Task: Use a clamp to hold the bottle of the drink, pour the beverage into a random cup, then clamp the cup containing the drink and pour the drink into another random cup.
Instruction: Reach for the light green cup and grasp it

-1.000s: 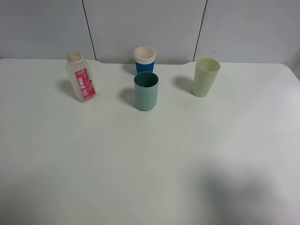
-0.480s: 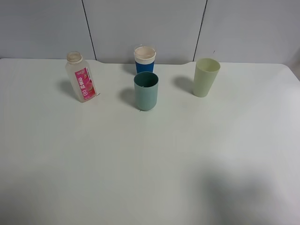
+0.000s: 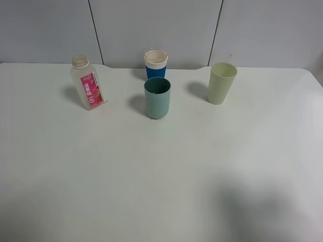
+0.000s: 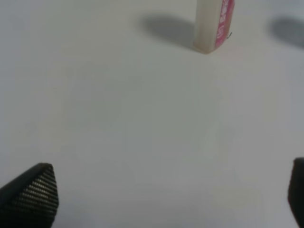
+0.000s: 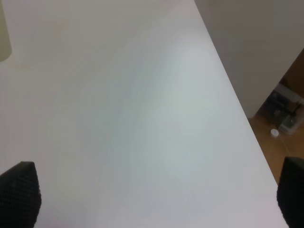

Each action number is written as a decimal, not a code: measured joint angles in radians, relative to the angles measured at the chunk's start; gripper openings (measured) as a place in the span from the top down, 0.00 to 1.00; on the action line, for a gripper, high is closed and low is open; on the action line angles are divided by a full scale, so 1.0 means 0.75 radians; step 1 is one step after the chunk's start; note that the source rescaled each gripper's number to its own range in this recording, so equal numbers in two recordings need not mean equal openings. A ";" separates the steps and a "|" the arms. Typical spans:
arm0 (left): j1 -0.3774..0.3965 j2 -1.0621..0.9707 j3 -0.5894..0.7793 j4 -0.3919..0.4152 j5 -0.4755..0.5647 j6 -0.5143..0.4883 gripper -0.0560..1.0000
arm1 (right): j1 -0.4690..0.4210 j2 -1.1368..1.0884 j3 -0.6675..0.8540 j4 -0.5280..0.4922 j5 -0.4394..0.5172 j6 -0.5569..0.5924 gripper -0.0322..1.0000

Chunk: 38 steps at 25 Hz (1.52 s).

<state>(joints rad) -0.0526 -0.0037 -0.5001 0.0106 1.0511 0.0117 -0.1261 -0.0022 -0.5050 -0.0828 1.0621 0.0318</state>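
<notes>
From the high camera, the bottle (image 3: 88,83) stands upright at the far left of the white table (image 3: 161,176), the teal cup (image 3: 157,98) stands in the far middle just in front of a blue cup with white rim (image 3: 156,64), and the tall pale green cup (image 3: 222,83) stands further right, apart from them. In the left wrist view, the left gripper (image 4: 161,194) has its jaws spread wide with only bare table between them, and the bottle's base is well ahead of it. In the right wrist view, the right gripper (image 5: 154,192) is also wide apart and holds nothing, above the table near its right edge.
</notes>
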 joint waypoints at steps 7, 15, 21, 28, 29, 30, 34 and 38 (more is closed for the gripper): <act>0.000 0.000 0.000 0.000 0.000 0.000 0.06 | 0.000 0.000 0.000 0.000 0.000 0.000 0.00; 0.000 0.000 0.000 0.000 0.000 0.000 0.06 | 0.000 0.000 0.000 0.000 0.000 0.000 0.00; 0.000 0.000 0.000 0.000 0.000 0.000 0.06 | 0.000 0.000 0.000 0.000 0.000 0.000 0.00; 0.000 0.000 0.000 0.000 0.000 0.000 0.06 | 0.000 0.000 0.000 0.000 0.000 0.000 0.00; 0.000 0.000 0.000 0.000 0.000 0.000 0.06 | 0.000 0.000 0.000 0.000 0.000 -0.001 0.00; 0.000 0.000 0.000 0.000 0.000 0.000 0.06 | 0.000 0.000 0.000 0.001 0.000 -0.002 0.00; 0.000 0.000 0.000 0.000 0.000 0.000 0.06 | 0.000 0.000 0.000 0.002 0.000 -0.002 0.00; 0.000 0.000 0.000 0.000 0.000 0.000 0.06 | 0.000 0.048 -0.043 0.002 -0.013 -0.003 0.00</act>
<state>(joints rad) -0.0526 -0.0037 -0.5001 0.0106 1.0511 0.0117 -0.1261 0.0335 -0.5373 -0.0812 1.0525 0.0293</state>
